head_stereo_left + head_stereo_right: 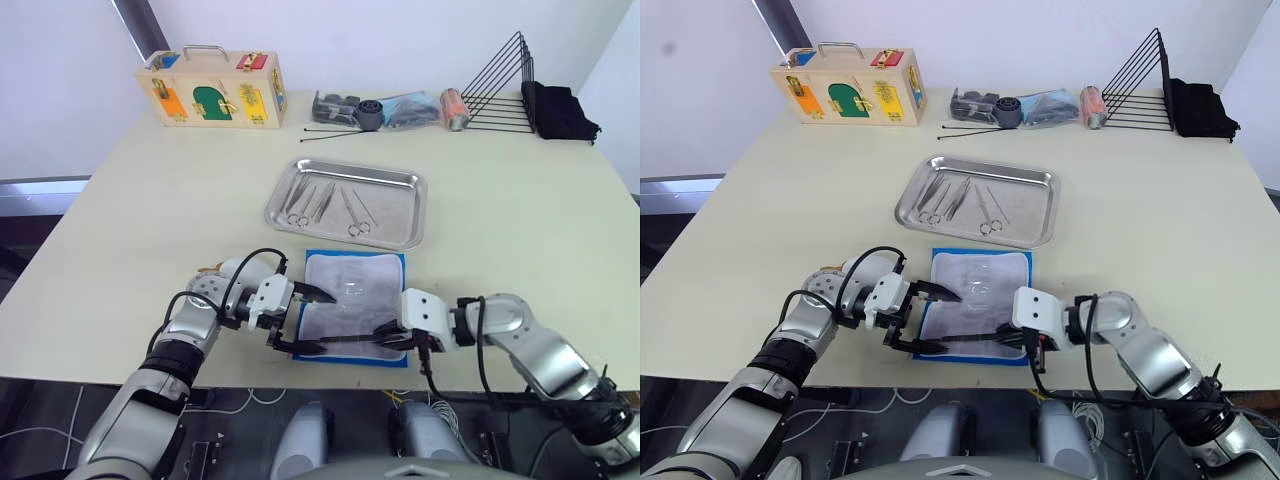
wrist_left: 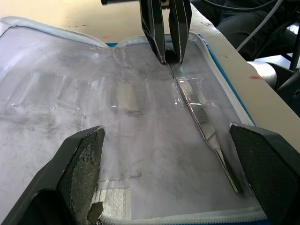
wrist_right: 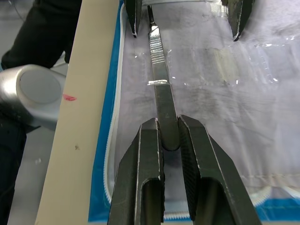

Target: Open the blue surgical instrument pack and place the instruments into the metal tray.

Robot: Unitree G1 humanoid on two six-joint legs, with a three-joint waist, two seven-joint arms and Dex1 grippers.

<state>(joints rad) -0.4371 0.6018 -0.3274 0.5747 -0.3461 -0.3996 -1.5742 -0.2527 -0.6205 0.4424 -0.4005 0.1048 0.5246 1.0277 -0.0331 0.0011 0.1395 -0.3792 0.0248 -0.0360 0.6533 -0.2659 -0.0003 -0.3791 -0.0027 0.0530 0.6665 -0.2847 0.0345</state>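
The flat bright-blue fabric pack (image 1: pixel 355 307) lies unzipped just before the shiny steel tray (image 1: pixel 400 184), where several silver instruments (image 1: pixel 328 203) rest. Right gripper (image 3: pixel 169 138) pinches remaining scalpel handle (image 2: pixel 202 123); left gripper (image 1: pixel 311 322) gapes wide

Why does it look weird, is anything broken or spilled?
Nothing stands out. The flat blue fabric instrument pack lies open at the table's near edge, the right end effector grips one thin silver scalpel handle, and other instruments lie neatly in the shiny steel tray.
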